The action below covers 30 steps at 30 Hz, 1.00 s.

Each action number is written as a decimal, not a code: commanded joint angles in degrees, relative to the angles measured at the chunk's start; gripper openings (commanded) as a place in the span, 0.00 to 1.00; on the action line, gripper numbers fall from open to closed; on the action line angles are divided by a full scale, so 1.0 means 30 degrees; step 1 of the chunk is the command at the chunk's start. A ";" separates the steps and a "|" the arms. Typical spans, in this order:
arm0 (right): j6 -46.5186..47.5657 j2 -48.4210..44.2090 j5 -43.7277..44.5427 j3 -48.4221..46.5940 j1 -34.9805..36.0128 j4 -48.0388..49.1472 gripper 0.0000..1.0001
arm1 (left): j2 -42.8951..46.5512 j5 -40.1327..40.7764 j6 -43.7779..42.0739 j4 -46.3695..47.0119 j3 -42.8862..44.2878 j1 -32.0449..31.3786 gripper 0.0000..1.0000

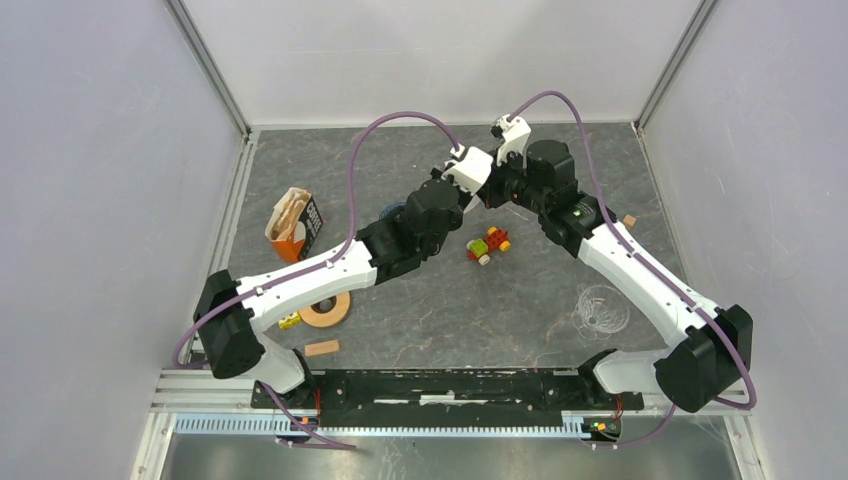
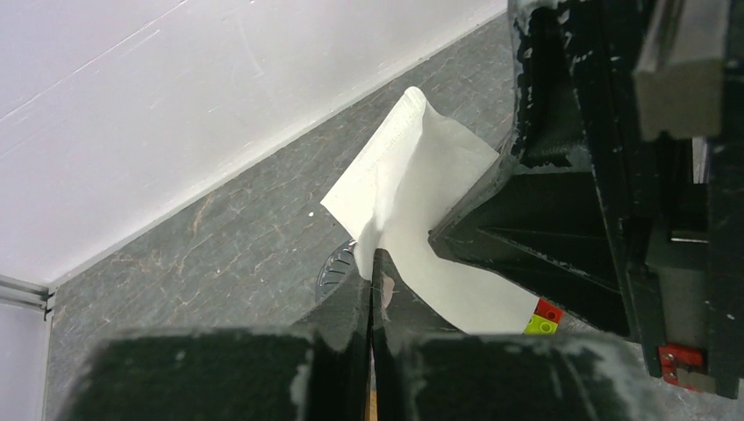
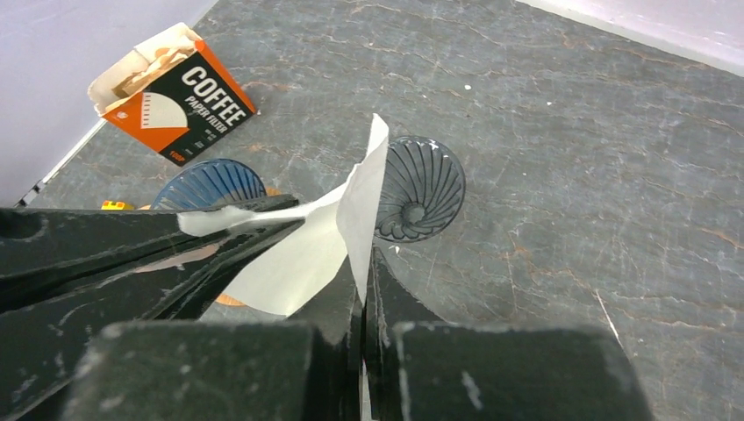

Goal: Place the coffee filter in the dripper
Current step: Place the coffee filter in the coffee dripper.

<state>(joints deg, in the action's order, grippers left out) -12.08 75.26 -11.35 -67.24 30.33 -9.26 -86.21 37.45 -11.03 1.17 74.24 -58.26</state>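
One coffee filter (image 3: 298,259), box (image 3: 175,96) reading "COFFEE"

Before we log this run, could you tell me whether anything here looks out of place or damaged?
The white paper coffee filter is pinched by both the left gripper and the right gripper, folded sharply rather than opened into a cone. The orange-and-black filter box stands upright, top flap open.

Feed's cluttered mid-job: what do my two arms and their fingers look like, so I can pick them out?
The left arm and right arm both have white link shells between bulky black joint housings. A purple cable loops along each. The right arm carries a small green light. The fingers are flat, tapering black blades, scuffed with whitish chips.
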 commanded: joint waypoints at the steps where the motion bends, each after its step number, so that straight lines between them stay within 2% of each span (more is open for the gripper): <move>1: 0.0133 -0.0303 0.1270 -0.0207 0.0021 -0.0017 0.00 | 0.0676 0.0241 -0.0574 0.1334 -0.0128 -0.0018 0.02; 15: -0.0423 -0.0383 0.3096 0.0361 0.0028 -0.0058 0.00 | 0.0479 0.0944 -0.0972 0.1348 -0.0129 -0.0027 0.02; 20: -0.0377 -0.0518 0.2963 0.0729 0.0014 0.0151 0.00 | 0.0466 0.1383 -0.1585 0.2032 -0.0368 -0.0033 0.02; 23: -0.0283 -0.0573 0.1729 0.0938 0.0027 0.0639 0.01 | 0.0539 0.1312 -0.1709 0.2100 -0.0399 -0.0032 0.02; 25: -0.0056 -0.0587 0.0783 0.1027 0.0035 0.0955 0.08 | 0.0627 0.1120 -0.1693 0.2071 -0.0455 -0.0033 0.02; 30: 0.1040 -0.0944 -0.0975 0.1246 0.0024 0.1531 0.33 | 0.0888 0.0233 -0.1684 0.1624 -0.0744 -0.0029 0.02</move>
<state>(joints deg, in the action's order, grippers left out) -11.86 74.94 -9.17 -64.10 30.33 -8.43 -86.19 39.44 -14.61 3.55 72.64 -58.26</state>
